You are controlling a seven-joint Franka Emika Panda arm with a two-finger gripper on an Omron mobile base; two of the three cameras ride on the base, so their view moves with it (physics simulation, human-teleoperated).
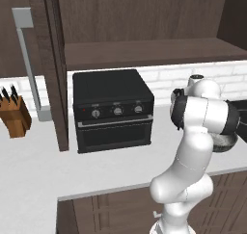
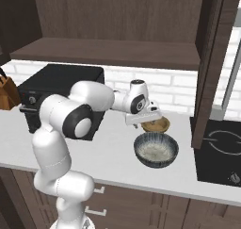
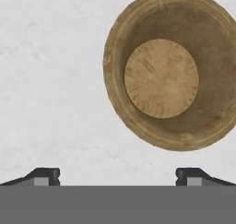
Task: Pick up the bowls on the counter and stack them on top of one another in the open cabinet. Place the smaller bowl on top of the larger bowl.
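A small tan wooden bowl (image 3: 173, 75) sits upright on the white counter (image 3: 50, 80); in the right base view this wooden bowl (image 2: 157, 125) lies just behind a larger bowl (image 2: 156, 149), dark blue and ribbed outside, pale inside. My gripper (image 2: 141, 122) hovers over the counter at the small bowl's left side. It is open and holds nothing. In the hand view the gripper (image 3: 117, 177) has its fingertips (image 3: 46, 176) wide apart, and the bowl lies up and to the right of the gap. The open cabinet's shelf (image 2: 108, 51) runs above, bare.
A black toaster oven (image 1: 113, 110) stands on the counter left of the arm, with a knife block (image 1: 14, 115) further left. The cabinet's open door (image 2: 212, 58) hangs right of the bowls, and a black cooktop (image 2: 219, 148) lies beyond it.
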